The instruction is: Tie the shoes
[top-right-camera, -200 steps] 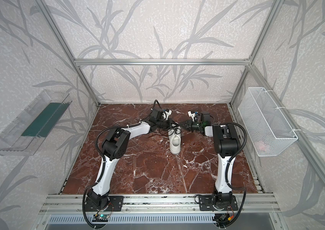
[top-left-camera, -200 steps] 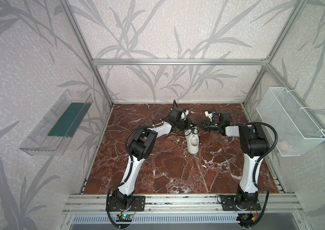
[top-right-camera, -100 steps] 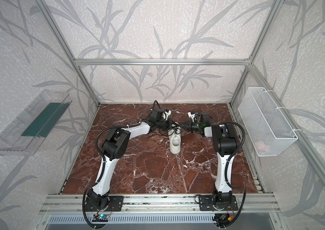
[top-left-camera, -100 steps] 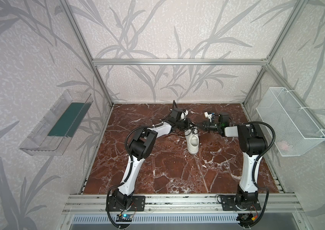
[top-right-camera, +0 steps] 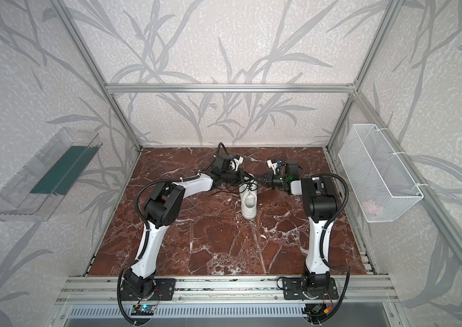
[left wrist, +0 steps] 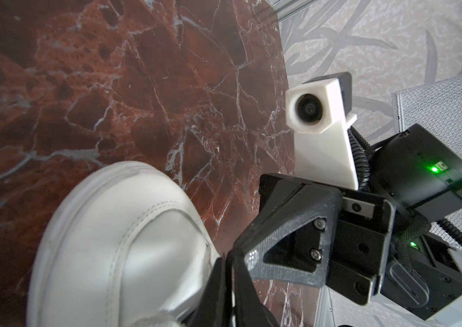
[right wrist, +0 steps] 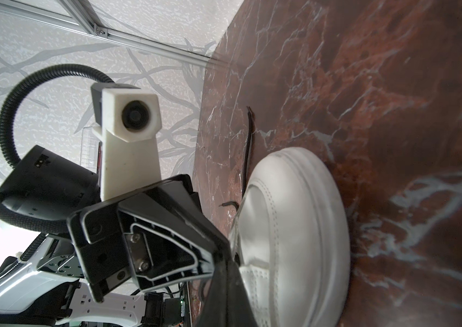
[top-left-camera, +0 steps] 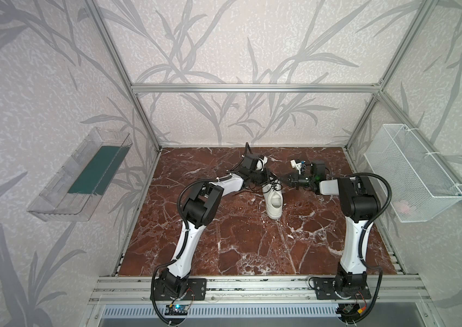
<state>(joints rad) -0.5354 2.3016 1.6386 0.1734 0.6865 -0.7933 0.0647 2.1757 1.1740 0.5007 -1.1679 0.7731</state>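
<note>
The white shoe [top-left-camera: 273,201] [top-right-camera: 249,202] stands on the marble floor with its toe toward the far wall, and its black laces [top-left-camera: 272,185] are loose over the tongue. My left gripper [top-left-camera: 271,179] [top-right-camera: 247,177] and right gripper [top-left-camera: 283,179] [top-right-camera: 260,179] meet tip to tip above the laces at the toe end. In the left wrist view the left gripper [left wrist: 226,271] has its fingers nearly together beside the toe [left wrist: 116,240]. The right gripper [right wrist: 225,273] is shut. Whether either pinches a lace is hidden. One lace end [right wrist: 248,141] trails on the floor.
A white wire basket [top-left-camera: 371,158] hangs on the right wall with a pink thing [top-left-camera: 405,208] inside. A clear plastic tray [top-left-camera: 54,209] with a green liner hangs on the left wall. Aluminium frame posts edge the floor.
Both arms stay almost where they were at the shoe's toe end. The right gripper has edged slightly back to the right.
</note>
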